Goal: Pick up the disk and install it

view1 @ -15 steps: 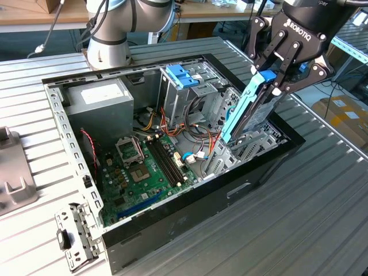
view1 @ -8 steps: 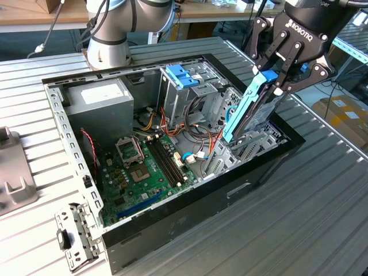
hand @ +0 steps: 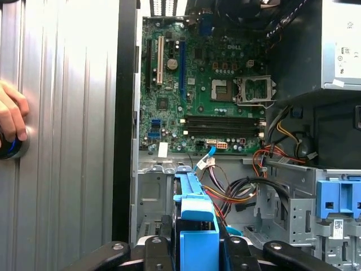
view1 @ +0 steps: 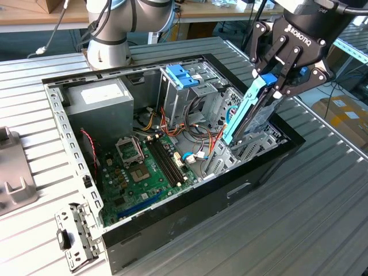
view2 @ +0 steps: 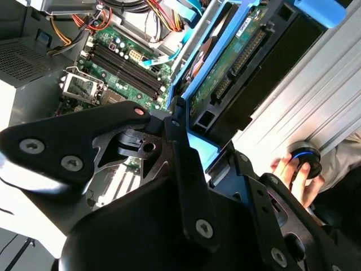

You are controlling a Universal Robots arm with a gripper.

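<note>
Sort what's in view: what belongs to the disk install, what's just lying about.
Job in hand: dark rectangular disk in its bright blue plastic carrier; black gripper, shut on it; open black computer case.
Just there: grey boxy power supply with white label; light-blue plastic bracket; loose grey metal plate beside the case.

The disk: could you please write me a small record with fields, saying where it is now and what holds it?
item: disk, dark body in a blue carrier
held by: gripper, shut on its upper, tabbed end
pose: tilted, lower end pointing down into the case
place: above the metal drive bay, at the corner of the open computer case on the exterior view's right
installed: not yet; most of it stands above the case rim
nearby: a person's hand on a round button outside the case
</note>
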